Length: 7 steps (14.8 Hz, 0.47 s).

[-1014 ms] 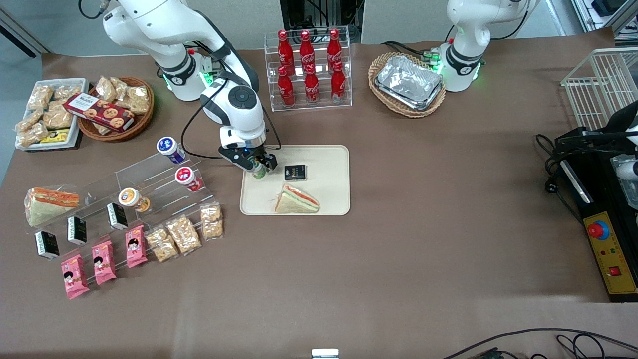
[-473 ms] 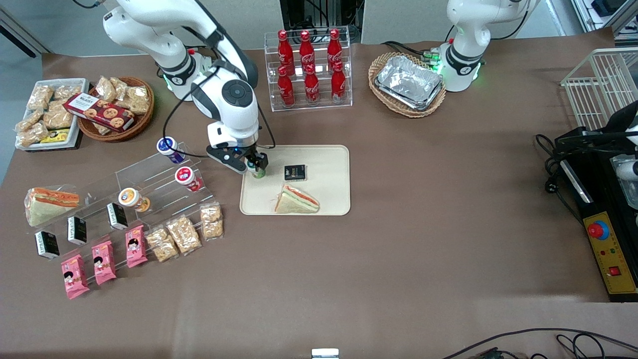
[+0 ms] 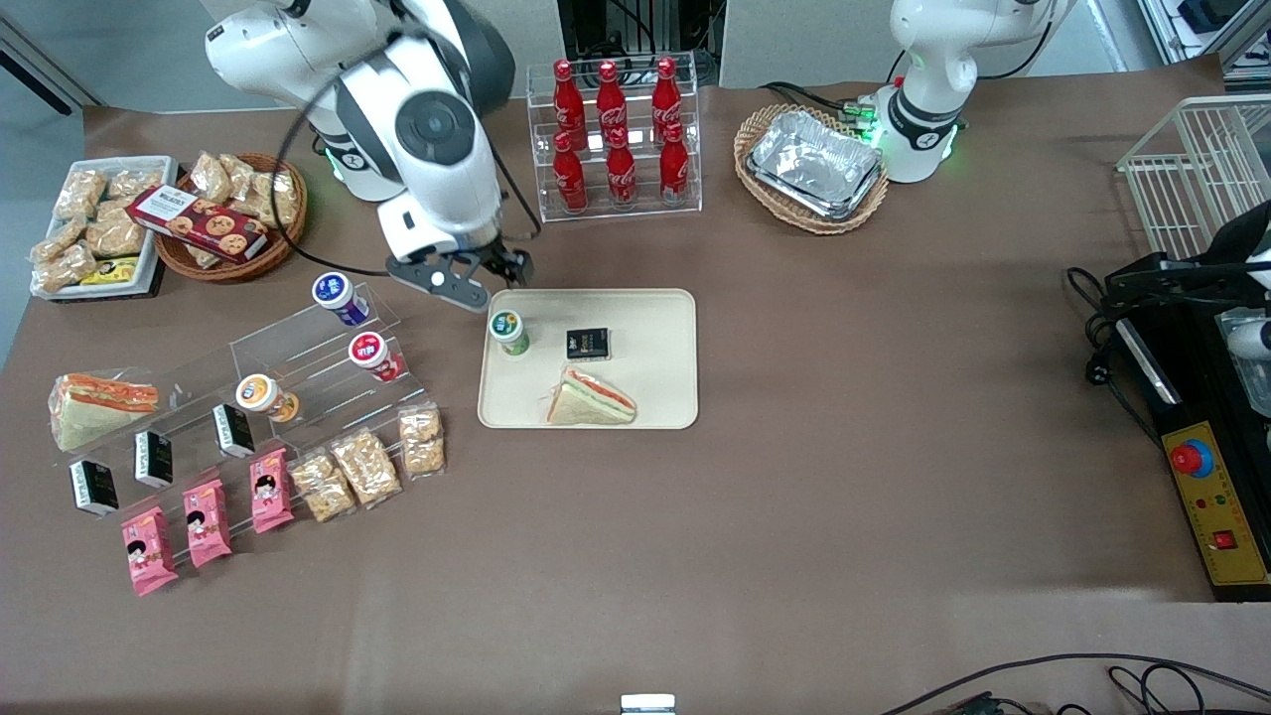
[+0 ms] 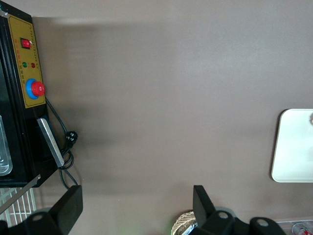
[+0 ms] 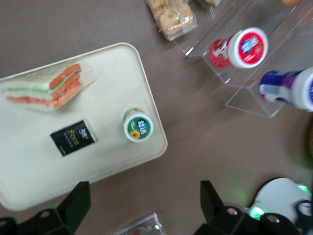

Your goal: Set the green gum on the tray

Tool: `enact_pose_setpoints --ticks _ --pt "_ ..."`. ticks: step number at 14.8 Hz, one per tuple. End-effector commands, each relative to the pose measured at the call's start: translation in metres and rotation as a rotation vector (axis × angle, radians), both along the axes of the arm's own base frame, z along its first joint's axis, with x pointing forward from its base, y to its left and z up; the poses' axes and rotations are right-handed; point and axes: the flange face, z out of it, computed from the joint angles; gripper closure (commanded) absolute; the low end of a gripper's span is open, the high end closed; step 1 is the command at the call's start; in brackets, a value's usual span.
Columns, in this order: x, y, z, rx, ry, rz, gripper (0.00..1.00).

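Note:
The green gum (image 3: 509,333) stands upright on the cream tray (image 3: 655,392), in the tray corner nearest the working arm's base. Its white lid with the green label faces up (image 5: 138,126). My gripper (image 3: 494,275) hangs open high above the bottle, holding nothing. In the right wrist view the gripper (image 5: 143,208) has its two dark fingers (image 5: 78,203) spread wide.
A wrapped sandwich (image 3: 592,397) and a black packet (image 3: 587,344) share the tray. A clear stepped rack (image 3: 298,338) with blue (image 3: 336,296), red (image 3: 373,355) and orange (image 3: 264,395) bottles stands beside the tray toward the working arm's end. A cola rack (image 3: 616,134) stands farther back.
My gripper let go of the green gum, opened and rose away from it, moving almost straight up. The bottle stays standing on the tray.

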Motion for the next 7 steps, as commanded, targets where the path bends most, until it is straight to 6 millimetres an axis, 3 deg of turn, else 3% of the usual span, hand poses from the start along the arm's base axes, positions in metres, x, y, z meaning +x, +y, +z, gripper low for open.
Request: enact_pose_setpoints --ticks 1,4,7 --pt "0.015 -0.020 0.087 0.048 0.045 0.122 0.00" --pt "0.031 -0.053 0.147 0.077 0.040 0.173 0.00" --pt "0.050 -0.113 0.170 0.109 0.035 0.288 0.00"
